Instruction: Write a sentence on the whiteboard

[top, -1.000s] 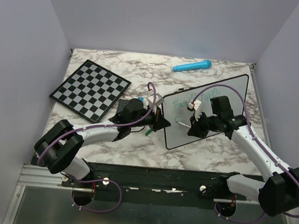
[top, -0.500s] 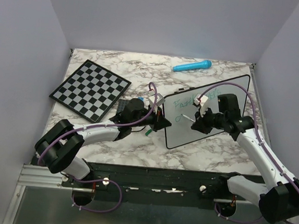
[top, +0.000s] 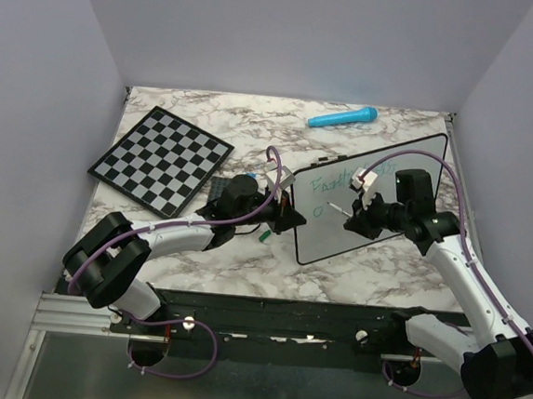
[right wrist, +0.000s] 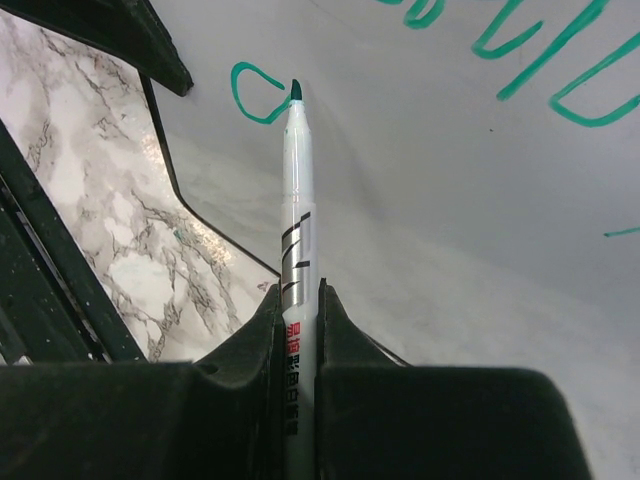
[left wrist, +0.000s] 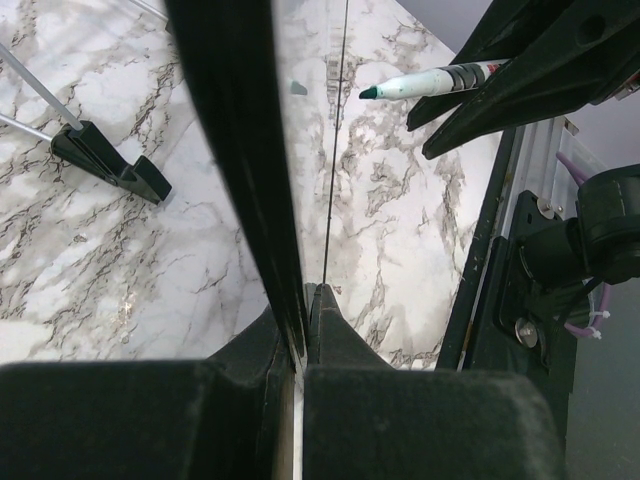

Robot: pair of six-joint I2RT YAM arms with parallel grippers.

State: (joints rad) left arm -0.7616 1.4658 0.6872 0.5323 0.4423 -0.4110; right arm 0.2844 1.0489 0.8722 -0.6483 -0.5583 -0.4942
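The whiteboard [top: 330, 241] stands tilted on its feet at the table's middle right. My left gripper [top: 288, 218] is shut on its left black frame edge [left wrist: 240, 150], with the jaws pinching the thin board [left wrist: 305, 300]. My right gripper [top: 355, 217] is shut on a white marker [right wrist: 297, 220] with a teal tip. The tip hovers just off the board face [right wrist: 450, 250], beside a small teal loop [right wrist: 255, 95] that starts the second line. The sentence's first line [top: 331, 183] runs above it, partly hidden by my right arm. The marker also shows in the left wrist view [left wrist: 430, 82].
A black-and-white chessboard [top: 161, 159] lies at the far left. A blue marker-like object [top: 342, 118] lies at the far edge behind the board. A small green cap [top: 265, 238] sits near my left gripper. A board foot [left wrist: 105, 160] rests on the marble.
My right gripper has moved the marker up and to the right over the board, away from the teal loop at the start of the second line. The left arm has not moved.
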